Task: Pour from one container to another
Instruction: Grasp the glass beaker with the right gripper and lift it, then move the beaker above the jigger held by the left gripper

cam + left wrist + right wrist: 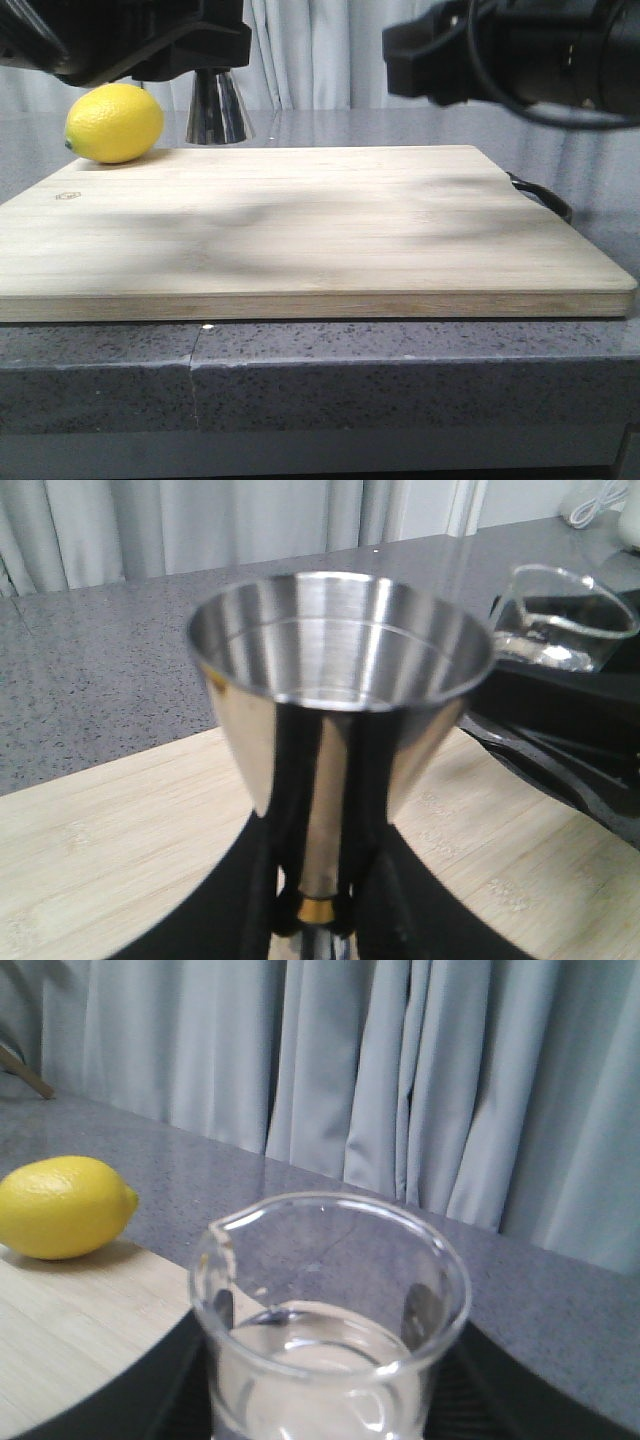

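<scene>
Much of both arms was cut off in the front view: only dark housings showed along the top edge, the left arm [130, 40] above the lemon [114, 122] and the right arm [520, 50] at the upper right. From that camera the steel jigger [214, 108] showed only as its flared lower cone, its top hidden behind the left arm's housing. The glass beaker [330, 1320] could not be made out there at all.

The left wrist view showed the left claw [318, 900] closed on the jigger near its narrow waist, where the thin gold band [318, 910] sat between two dark fingers [270, 880]. The jigger stood upright above the wooden cutting board [300, 230], its open upper cup facing up. Its foot did not touch the board. Beside it in that view, the beaker's rim and spout appeared just off the jigger's rim, resting in the dark right claw [560, 740].

In the right wrist view the beaker stood upright with clear liquid in its lower part. Its base was cut off by the frame, with dark claw parts on either side, so the right claw had hold of it, though the fingertips themselves were hidden.

The lemon lay at the board's far left corner. The board rested on the grey speckled table [400, 390], a black handle [545, 200] at its right end.
</scene>
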